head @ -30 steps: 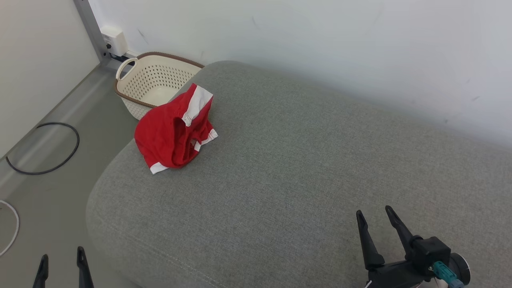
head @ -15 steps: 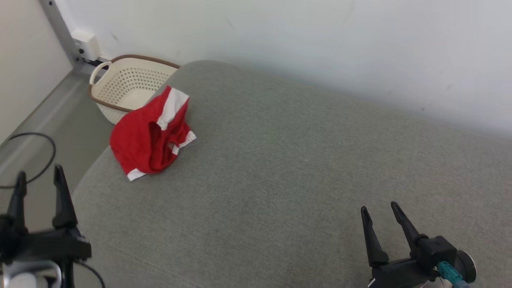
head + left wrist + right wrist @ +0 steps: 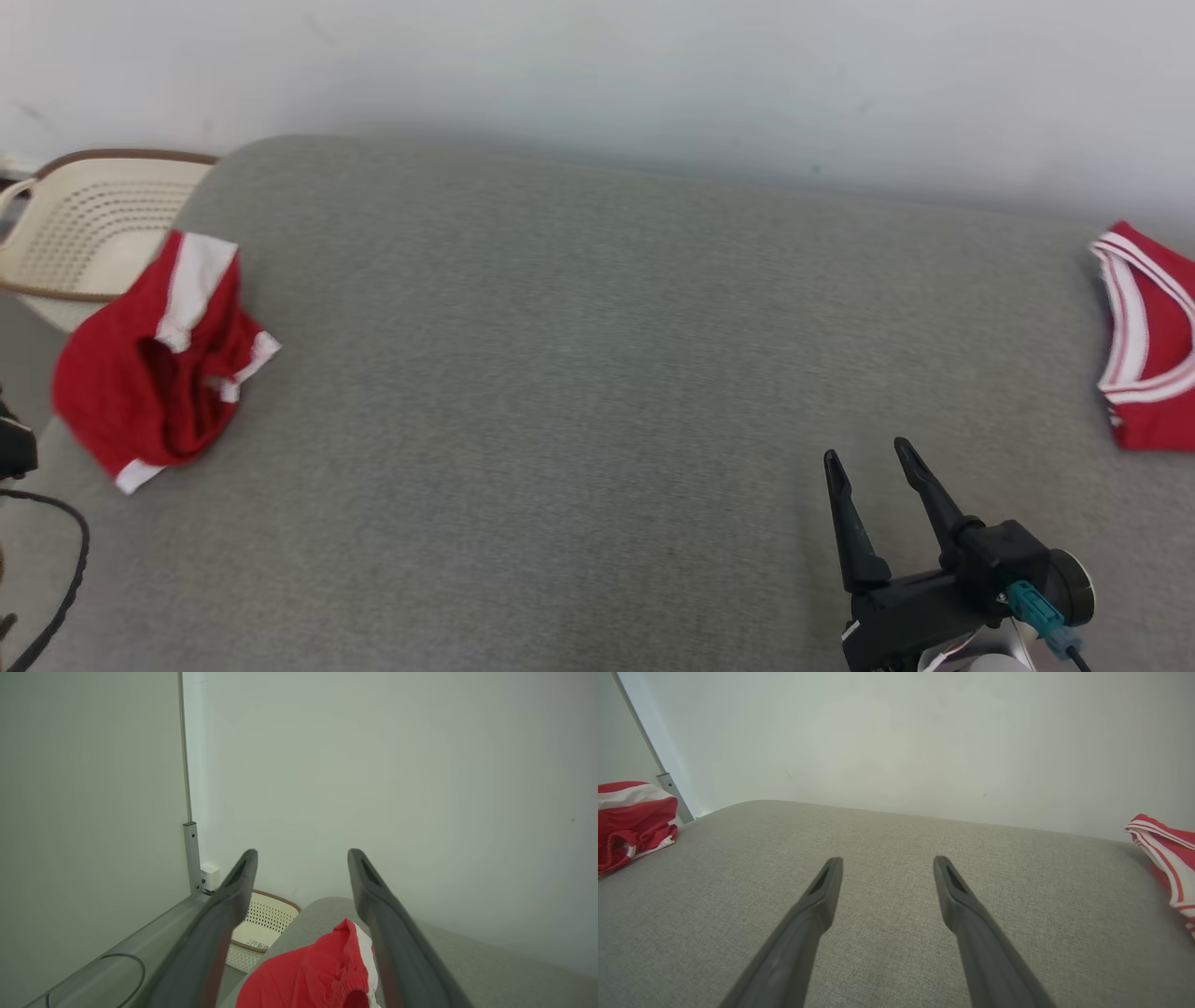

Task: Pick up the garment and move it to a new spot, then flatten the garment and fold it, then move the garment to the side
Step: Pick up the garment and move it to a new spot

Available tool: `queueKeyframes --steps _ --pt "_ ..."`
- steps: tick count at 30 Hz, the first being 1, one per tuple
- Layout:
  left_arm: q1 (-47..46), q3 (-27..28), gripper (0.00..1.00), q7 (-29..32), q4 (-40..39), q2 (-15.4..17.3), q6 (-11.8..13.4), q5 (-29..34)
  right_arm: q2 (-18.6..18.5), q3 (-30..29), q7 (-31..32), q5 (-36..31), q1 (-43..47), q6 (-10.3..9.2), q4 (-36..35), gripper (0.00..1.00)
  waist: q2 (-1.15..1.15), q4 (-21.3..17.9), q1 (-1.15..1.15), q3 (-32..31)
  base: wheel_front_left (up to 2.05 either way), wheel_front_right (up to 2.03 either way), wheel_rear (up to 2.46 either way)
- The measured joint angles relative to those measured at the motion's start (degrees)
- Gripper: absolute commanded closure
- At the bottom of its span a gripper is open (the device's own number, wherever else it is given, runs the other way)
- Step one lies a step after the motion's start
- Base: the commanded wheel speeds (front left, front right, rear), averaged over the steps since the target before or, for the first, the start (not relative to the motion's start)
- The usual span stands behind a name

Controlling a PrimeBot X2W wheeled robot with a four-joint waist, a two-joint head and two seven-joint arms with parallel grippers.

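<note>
Cream basket (image 3: 84,219) beside the far-left corner of the grey cushion (image 3: 579,355). Crumpled red-and-white garment (image 3: 149,383) at the cushion's left edge. Left gripper (image 3: 302,855): fingers spread, empty, the garment showing low between them in its wrist view. Right gripper (image 3: 867,451): 2 fingers apart, empty, over the cushion's near-right part. Second red-and-white garment (image 3: 1153,364), possibly folded, at the right edge.

Cream perforated plastic basket with a brown rim (image 3: 89,219) is sitting on the floor just beside the left end of the grey fabric couch seat (image 3: 597,373). Plain white wall (image 3: 597,65) is running behind. Red cloth with white stripes (image 3: 1153,364) is lying at the seat's right end. Small white wall box (image 3: 210,877) is sitting beside a grey metal post (image 3: 190,854).
</note>
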Motion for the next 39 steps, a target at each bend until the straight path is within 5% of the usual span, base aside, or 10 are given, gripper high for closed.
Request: queueKeyframes --steps 13,33,34,35,39 --pt "-8.15 0.68 0.0 7.38 19.49 5.3 -2.79 -3.81 0.37 0.2 0.0 -0.01 -1.37 0.0 -0.82 0.0 -0.01 -9.44 0.0 3.63 0.0 0.0 0.0" --pt "-11.91 -6.42 0.0 13.73 37.9 7.68 -4.85 -1.71 0.49 0.56 0.0 -0.4 -2.85 0.0 -0.77 0.0 0.0 -14.79 -0.01 8.69 0.0 0.0 0.0" --pt "-11.91 -6.86 0.56 13.41 38.5 8.21 -4.35 -1.24 0.53 0.6 0.0 -0.4 -3.01 0.0 -0.71 0.0 0.0 -14.89 -0.01 8.72 0.0 0.0 0.0" --pt "-11.91 -7.28 1.0 12.81 38.89 8.67 -3.89 -0.75 0.56 0.66 0.0 -0.4 -3.21 0.0 -0.68 0.0 0.0 -14.99 -0.01 8.76 0.0 0.0 0.0" --pt "-12.0 -8.0 1.0 10.4 39.95 8.57 -3.89 -0.35 0.64 0.54 0.0 -0.38 -3.42 0.0 -0.37 0.0 0.0 -14.97 -0.01 8.72 0.0 0.0 0.0"
